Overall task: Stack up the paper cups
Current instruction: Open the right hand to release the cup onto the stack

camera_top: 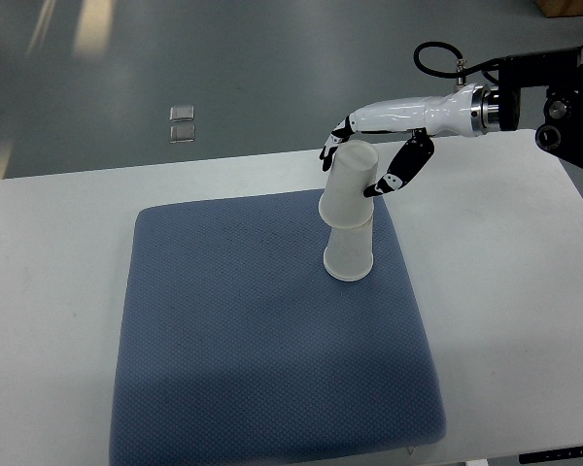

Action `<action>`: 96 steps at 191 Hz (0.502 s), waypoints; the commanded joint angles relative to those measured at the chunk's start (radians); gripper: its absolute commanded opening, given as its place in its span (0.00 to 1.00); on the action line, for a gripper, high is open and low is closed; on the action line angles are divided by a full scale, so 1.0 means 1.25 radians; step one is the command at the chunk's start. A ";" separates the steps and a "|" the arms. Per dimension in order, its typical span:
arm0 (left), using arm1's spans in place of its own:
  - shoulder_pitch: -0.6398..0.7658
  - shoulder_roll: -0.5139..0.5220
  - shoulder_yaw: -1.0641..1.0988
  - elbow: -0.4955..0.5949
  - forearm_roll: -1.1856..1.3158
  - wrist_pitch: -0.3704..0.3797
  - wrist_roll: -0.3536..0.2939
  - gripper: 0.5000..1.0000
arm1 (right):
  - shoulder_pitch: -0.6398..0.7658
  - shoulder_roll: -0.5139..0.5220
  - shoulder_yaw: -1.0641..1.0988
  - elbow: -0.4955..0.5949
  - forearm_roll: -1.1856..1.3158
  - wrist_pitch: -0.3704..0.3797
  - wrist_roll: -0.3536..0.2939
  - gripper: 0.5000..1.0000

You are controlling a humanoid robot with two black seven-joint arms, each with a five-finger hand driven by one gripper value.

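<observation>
Two white paper cups stand upside down on the blue mat [253, 349], toward its far right. The lower cup [349, 254] rests on its rim on the mat. The upper cup [349, 186] sits over it, tilted slightly. My right hand [355, 160] reaches in from the right edge on a white forearm. Its fingers [332, 144] curl over the upper cup's top, and the thumb [396, 173] presses the cup's right side. The left arm does not show.
The mat lies on a white table [49, 252] whose far edge runs behind the cups. Beyond it is grey floor with a small pale object [183, 123]. Black robot hardware [564, 107] sits at the top right.
</observation>
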 commanded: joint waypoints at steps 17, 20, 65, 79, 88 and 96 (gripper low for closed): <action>0.000 0.000 0.000 0.000 0.000 0.000 0.000 1.00 | 0.000 -0.003 -0.001 0.000 0.000 0.004 0.002 0.70; 0.000 0.000 0.000 0.000 0.000 0.000 0.000 1.00 | 0.000 -0.003 -0.001 0.000 0.000 0.006 0.002 0.70; 0.000 0.000 0.000 0.000 0.000 0.000 0.000 1.00 | 0.006 -0.012 -0.001 0.011 0.000 0.047 0.002 0.70; 0.000 0.000 0.000 0.000 0.000 0.000 0.000 1.00 | 0.009 -0.013 -0.001 0.014 0.000 0.055 0.002 0.70; 0.000 0.000 0.000 0.000 0.000 0.000 0.000 1.00 | 0.010 -0.013 -0.001 0.014 0.000 0.056 0.003 0.70; 0.000 0.000 0.000 0.000 0.000 0.000 0.000 1.00 | 0.010 -0.013 -0.001 0.014 0.000 0.056 0.003 0.70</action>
